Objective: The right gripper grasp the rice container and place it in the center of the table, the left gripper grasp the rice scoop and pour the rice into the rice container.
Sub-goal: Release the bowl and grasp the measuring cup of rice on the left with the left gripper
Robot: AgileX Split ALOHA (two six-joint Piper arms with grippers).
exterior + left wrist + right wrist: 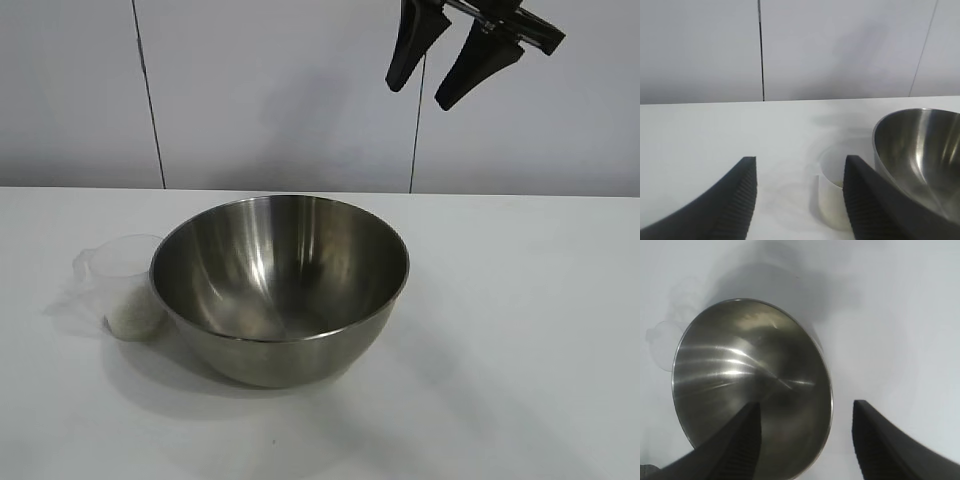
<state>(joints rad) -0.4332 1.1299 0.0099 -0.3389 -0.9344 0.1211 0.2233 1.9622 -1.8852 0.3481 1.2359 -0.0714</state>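
From outside, your right gripper (448, 72) hangs spread and empty, well above the rice container (279, 288); the rice scoop (125, 285) with rice (133, 315) touches the bowl's far side from it. Through the left wrist, your left gripper (800, 187) stands spread, the scoop (832, 192) just ahead between its jaws, unpinched. Through the right wrist, the bowl (750, 385) lies beneath the parted jaws.

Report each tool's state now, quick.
Left tool: open, holding nothing, low on the table beside the rice scoop.
Right tool: open, empty, raised above the rice container.
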